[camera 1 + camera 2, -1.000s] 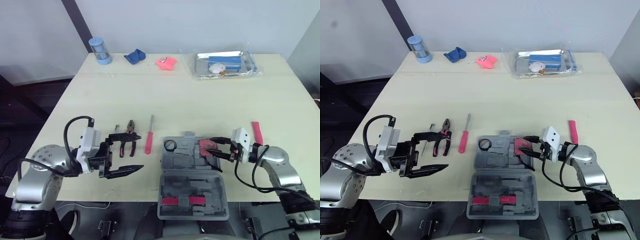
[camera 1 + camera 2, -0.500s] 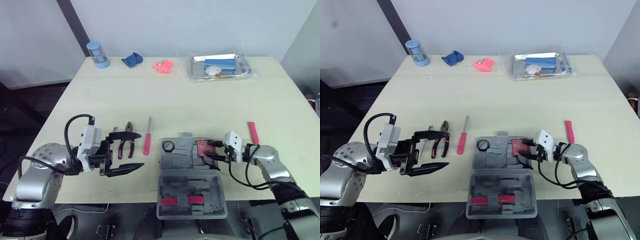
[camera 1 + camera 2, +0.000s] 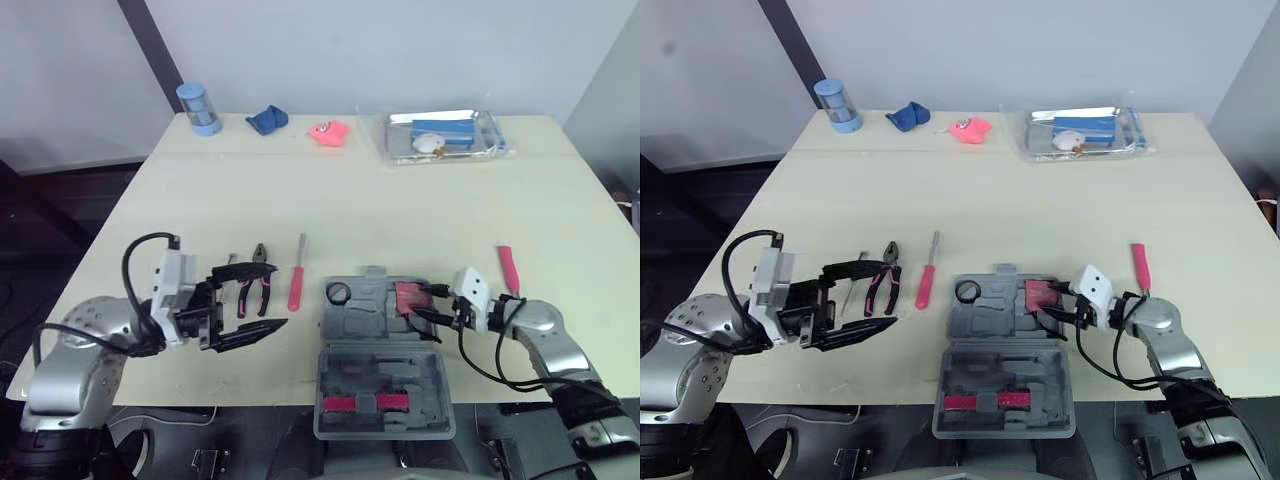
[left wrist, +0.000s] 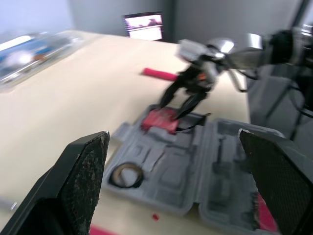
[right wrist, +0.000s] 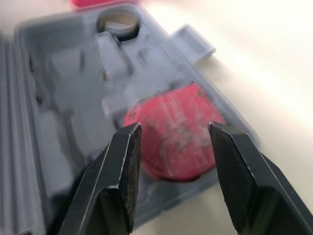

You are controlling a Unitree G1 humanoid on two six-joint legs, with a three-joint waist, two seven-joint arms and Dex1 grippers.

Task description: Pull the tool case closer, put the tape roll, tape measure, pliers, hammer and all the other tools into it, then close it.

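Two tools already lie in the open case [image 3: 372, 330] at the near table [image 3: 350, 200] edge: tape roll [image 3: 338, 292] and tape measure [image 3: 407, 297], the right fingers [image 5: 122, 166] still holding the latter. Pliers [image 3: 257, 287], screwdriver [image 3: 297, 278] and a red-handled tool [image 3: 511, 268] remain out; the left fingers [image 4: 83, 166] hang spread beside the pliers. Closing is left.

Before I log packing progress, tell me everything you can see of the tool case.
The tool case is grey moulded plastic, lying open and flat at the table's near edge, both halves face up. The farther half has shaped recesses holding a black tape roll and a red tape measure; the nearer half shows two red strips. The part-shut right gripper holds the tape measure.
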